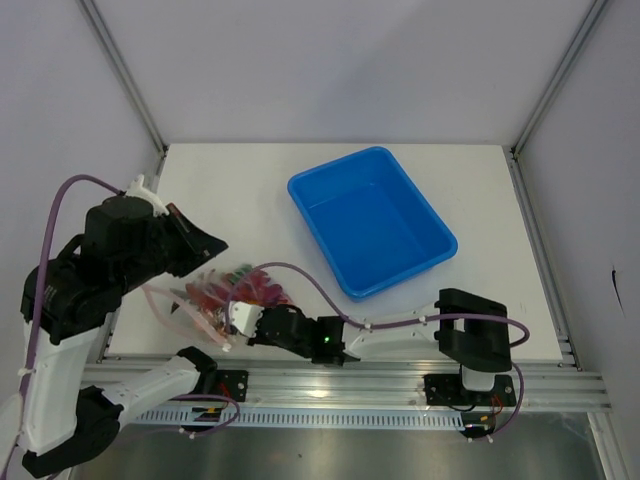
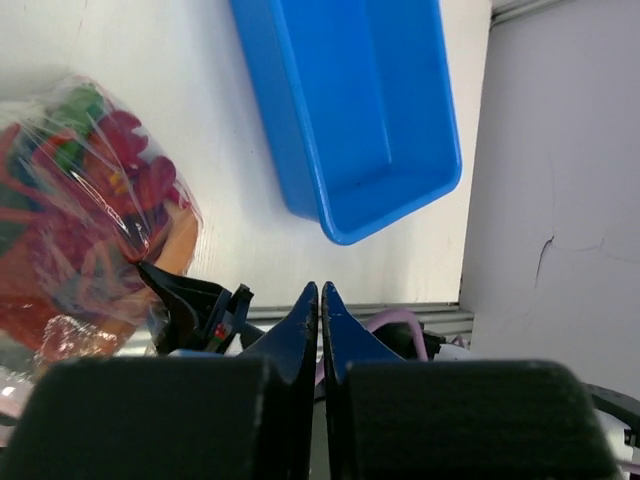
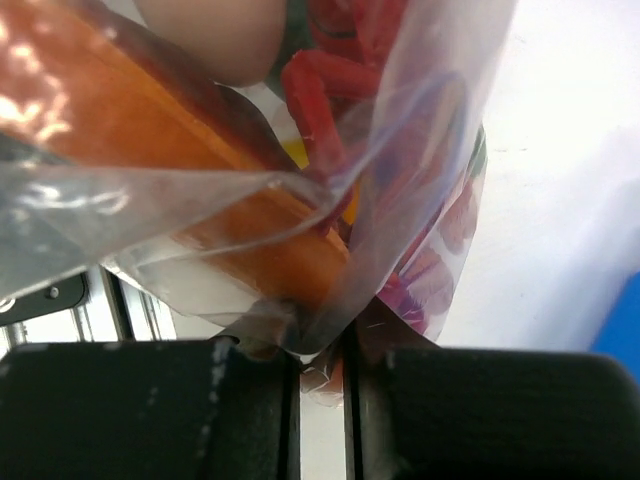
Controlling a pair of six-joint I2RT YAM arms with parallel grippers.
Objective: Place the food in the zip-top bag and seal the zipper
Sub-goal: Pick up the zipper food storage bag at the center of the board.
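A: Pinching the zip-top bag [image 1: 205,300], is it? Which hand has it?

B: The right hand [image 3: 322,352]. Its jaws are drawn almost together, with only a thin slit between them. A fold of the clear film is caught in that slit.

A: Where does the bag lie?

B: On the white bench [image 1: 240,180], left of the blue tub [image 1: 372,220] and apart from it. It sits nearer the arms' bases than the tub does. The right hand reaches it from the tub's side, low along the near edge of the bench.

A: Is the food inside?

B: Yes. Red chilies [image 3: 330,80] press against the film. A brown steak slab [image 3: 180,190] slants across under a pale egg [image 3: 215,35]. The left wrist view shows something green in there too, but I cannot tell what it is.

A: And the zipper?

B: No view shows it plainly, so I cannot tell whether it is sealed.

A: What about the left hand [image 2: 320,292]?

B: Its jaws are pressed tip to tip with nothing between them. It hangs above the bench, left of the tub, over the far side of the bag, and its tips point toward the tub.

A: How does the tub sit?

B: Flat on the bench, turned at a slant to the bench edges.
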